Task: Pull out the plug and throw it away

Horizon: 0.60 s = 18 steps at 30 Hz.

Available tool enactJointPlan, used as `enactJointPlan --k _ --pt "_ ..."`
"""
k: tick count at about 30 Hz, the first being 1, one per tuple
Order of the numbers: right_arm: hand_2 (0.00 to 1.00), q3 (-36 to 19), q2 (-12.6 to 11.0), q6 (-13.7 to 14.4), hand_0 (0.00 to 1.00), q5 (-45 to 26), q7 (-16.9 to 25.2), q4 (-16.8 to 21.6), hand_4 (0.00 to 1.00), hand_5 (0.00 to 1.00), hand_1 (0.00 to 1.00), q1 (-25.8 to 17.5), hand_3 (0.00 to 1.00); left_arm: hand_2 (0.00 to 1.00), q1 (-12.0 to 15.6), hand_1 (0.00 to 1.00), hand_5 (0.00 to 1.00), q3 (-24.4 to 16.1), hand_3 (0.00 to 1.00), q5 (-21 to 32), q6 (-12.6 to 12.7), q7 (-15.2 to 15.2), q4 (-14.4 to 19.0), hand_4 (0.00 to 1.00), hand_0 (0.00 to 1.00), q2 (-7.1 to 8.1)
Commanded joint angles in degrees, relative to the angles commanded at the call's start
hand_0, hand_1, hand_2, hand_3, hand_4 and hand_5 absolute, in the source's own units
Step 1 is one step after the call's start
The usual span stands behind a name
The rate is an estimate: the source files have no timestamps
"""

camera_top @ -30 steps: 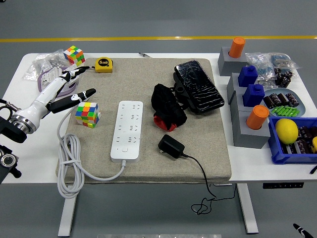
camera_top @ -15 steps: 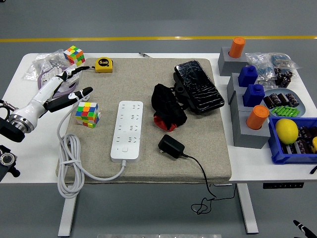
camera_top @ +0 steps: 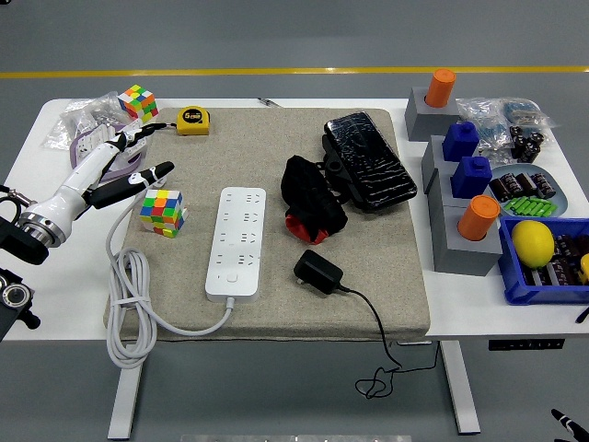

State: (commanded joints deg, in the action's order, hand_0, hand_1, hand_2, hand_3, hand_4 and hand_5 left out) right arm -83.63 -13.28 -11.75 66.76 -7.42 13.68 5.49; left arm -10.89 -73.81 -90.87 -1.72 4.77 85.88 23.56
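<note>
Plug (camera_top: 317, 272) lies free beside the power strip (camera_top: 236, 241), so the left hand (camera_top: 118, 166) hovers near the table's left edge, fingers (camera_top: 152, 172) released.

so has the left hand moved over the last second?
No. The robot's white left hand has stayed near the table's left edge, beside the multicoloured puzzle cube on the beige mat, fingers open.

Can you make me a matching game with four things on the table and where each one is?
Things:
1. black plug adapter
2. yellow tape measure
3. lemon
4. white power strip

Places:
A. in the blue bin at the right
B. far left corner of the mat
C. lying on the mat, right of the power strip
D. middle of the mat, beside a puzzle cube

Pairs: 1-C, 2-B, 3-A, 4-D
</note>
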Motion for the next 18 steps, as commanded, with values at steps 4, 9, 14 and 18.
enactJointPlan --k 4,9,14,18 --pt "0.705 0.5 0.1 4.0 0.692 -0.9 3.3 -0.2 0.998 0.743 0.695 0.0 0.744 0.998 0.1 0.998 0.814 -0.3 0.926 0.1 0.0 0.0 -0.2 0.998 0.998 -0.12" --pt "0.668 1.0 0.0 4.6 0.647 -1.1 3.1 0.1 0.998 0.692 0.651 0.4 0.714 0.998 0.2 0.998 0.809 -0.4 0.925 0.1 -0.1 0.0 -0.4 0.998 0.998 -0.09" --pt "0.665 1.2 0.1 3.8 0.646 -0.9 2.3 -0.1 0.998 0.689 0.644 0.5 0.708 0.998 0.0 0.998 0.800 -0.5 0.922 0.0 -0.1 0.1 -0.3 0.998 0.998 0.07" --pt "0.667 1.3 0.1 3.7 0.647 -0.7 2.0 -0.2 0.998 0.681 0.646 0.3 0.713 0.998 0.0 0.998 0.798 -0.4 0.922 0.0 -0.3 0.1 -0.3 0.998 0.998 0.24"
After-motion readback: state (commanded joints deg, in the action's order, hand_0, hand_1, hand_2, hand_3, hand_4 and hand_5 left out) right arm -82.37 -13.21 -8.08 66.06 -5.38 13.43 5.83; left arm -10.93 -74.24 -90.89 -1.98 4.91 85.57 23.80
